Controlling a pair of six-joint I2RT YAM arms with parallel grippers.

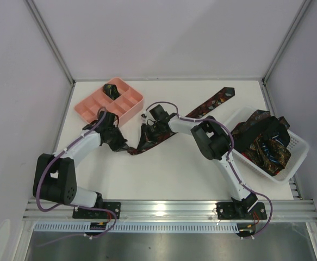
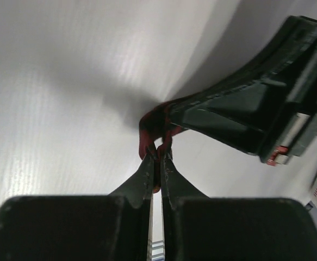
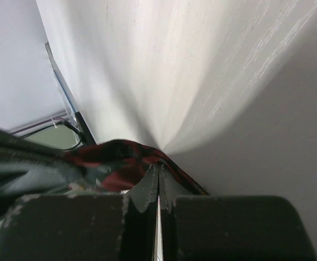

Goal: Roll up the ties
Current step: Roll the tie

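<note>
A dark tie with a red-orange pattern lies diagonally across the white table, from the middle toward the back right. My left gripper is shut on its near, narrow end, and red fabric bunches at the fingertips in the left wrist view. Just to the right, my right gripper is shut on the same tie, its jaws pinching a raised fold of red-black cloth. A rolled dark tie sits in a back compartment of the pink tray. Several more ties are heaped in the white basket.
The pink compartment tray stands at the back left, just behind my left arm. The white mesh basket sits at the right edge of the table. In the left wrist view the right gripper's dark body is close in front.
</note>
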